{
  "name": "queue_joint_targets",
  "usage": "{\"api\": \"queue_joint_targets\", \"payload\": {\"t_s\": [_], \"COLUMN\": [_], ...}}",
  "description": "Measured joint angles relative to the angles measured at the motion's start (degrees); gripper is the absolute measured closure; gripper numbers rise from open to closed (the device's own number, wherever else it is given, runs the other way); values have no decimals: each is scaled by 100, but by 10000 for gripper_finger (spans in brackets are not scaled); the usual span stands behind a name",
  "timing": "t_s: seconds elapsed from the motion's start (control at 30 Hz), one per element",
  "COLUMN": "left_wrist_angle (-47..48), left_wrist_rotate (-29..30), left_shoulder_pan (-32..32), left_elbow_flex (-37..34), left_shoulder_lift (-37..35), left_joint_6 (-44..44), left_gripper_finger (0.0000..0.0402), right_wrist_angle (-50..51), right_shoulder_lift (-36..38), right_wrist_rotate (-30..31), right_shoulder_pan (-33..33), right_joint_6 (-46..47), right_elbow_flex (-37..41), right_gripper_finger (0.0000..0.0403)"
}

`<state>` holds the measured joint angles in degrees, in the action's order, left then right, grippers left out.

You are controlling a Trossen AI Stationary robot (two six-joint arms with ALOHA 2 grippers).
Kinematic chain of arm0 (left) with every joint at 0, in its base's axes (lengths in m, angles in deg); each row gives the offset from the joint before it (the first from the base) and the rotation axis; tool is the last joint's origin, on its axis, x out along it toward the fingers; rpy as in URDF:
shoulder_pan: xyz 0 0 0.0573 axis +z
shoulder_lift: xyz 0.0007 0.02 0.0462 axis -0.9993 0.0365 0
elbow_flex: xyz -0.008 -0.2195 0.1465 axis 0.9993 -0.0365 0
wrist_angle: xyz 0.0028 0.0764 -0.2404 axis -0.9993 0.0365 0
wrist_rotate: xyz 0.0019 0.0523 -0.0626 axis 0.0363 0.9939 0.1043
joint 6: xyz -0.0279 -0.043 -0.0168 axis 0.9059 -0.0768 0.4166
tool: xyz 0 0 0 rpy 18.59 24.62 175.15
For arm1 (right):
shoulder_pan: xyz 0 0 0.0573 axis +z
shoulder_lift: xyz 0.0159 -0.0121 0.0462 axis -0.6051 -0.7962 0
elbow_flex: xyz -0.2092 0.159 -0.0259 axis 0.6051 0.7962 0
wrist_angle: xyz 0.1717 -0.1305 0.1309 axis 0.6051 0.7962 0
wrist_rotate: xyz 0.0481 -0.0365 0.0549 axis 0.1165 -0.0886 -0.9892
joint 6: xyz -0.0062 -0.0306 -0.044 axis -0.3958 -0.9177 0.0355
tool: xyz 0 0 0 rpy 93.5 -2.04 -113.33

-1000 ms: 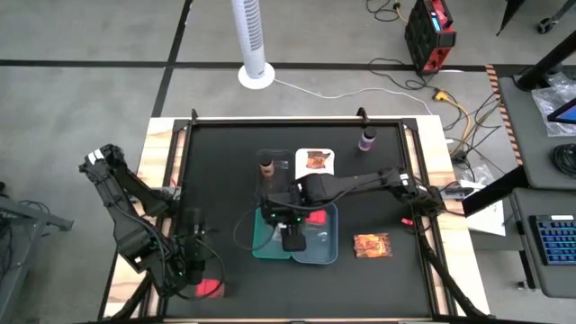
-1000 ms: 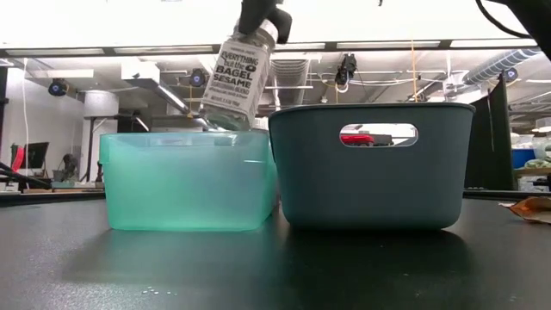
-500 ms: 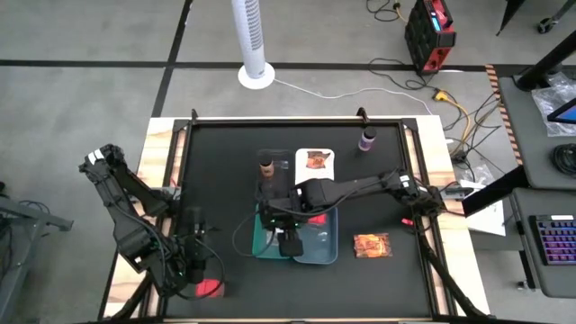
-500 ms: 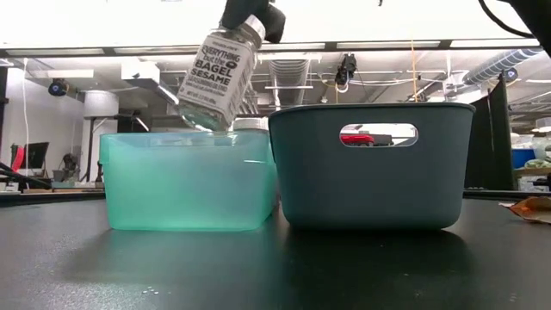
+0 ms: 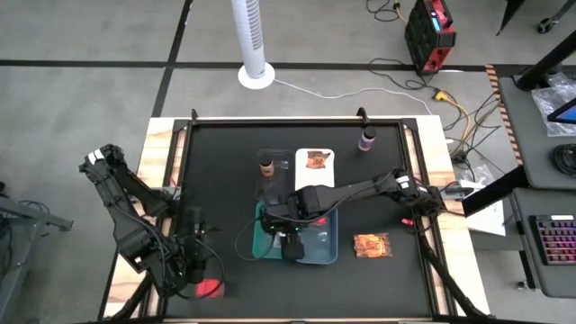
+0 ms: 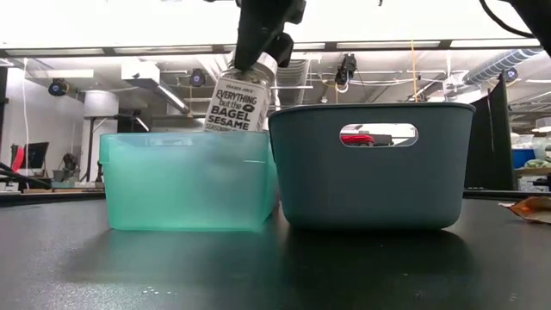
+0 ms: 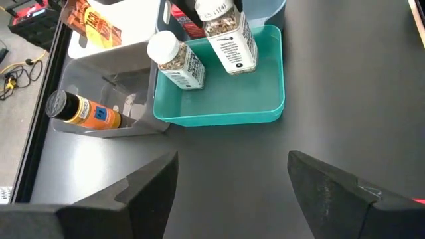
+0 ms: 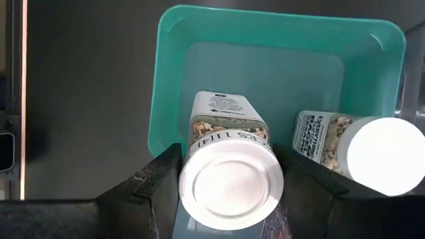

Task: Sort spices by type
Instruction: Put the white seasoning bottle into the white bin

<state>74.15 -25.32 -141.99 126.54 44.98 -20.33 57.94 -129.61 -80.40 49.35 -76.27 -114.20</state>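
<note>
Right claw (image 8: 229, 174) clamped on white-capped jar (image 6: 242, 96) over teal tray (image 6: 185, 181) | rigid, smooth, likely slippery | grip on cap

Straight down from high overhead onto the whole worktop (image 5: 225, 162), both arms and surrounding floor. Level at worktop height, very close to the teal tray (image 6: 185, 181) and grey-blue tray (image 6: 370, 168), facing the room behind. From the left wrist, steeply down across dark surface toward the teal tray (image 7: 265, 79), somewhat apart. From the right wrist, directly down into that tray (image 8: 172, 60), close. Shared by all four: teal tray.
</note>
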Motion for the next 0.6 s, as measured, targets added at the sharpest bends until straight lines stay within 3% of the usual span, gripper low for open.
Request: {"api": "queue_joint_targets", "payload": {"t_s": [0.6], "left_wrist_angle": [-22], "left_wrist_rotate": [4], "left_shoulder_pan": [2], "left_elbow_flex": [0], "left_shoulder_lift": [0], "left_joint_6": [0], "left_gripper_finger": [135], "right_wrist_angle": [-251], "right_shoulder_lift": [7], "right_wrist_rotate": [0], "right_shoulder_pan": [129], "right_joint_6": [-72], "right_elbow_flex": [294], "right_gripper_finger": [205]}}
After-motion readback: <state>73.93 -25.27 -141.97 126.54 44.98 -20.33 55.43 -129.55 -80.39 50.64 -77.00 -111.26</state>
